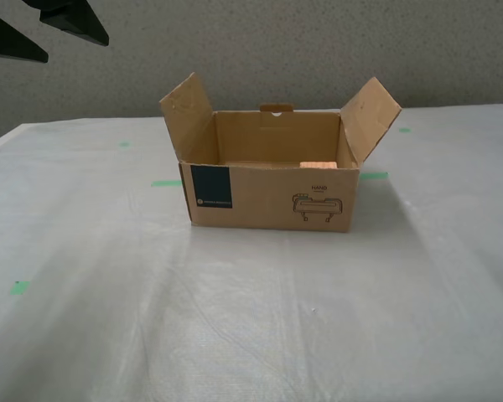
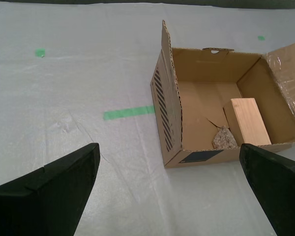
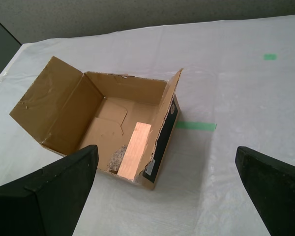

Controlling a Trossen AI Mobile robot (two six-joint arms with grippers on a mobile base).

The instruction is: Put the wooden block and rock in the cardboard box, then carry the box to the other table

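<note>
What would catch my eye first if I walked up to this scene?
An open brown cardboard box stands mid-table on the whitish wrinkled sheet-covered table with green tape marks. Inside lie a pale wooden block and, beside it, a small lumpy pinkish rock. Both black grippers hang open and empty.
</note>
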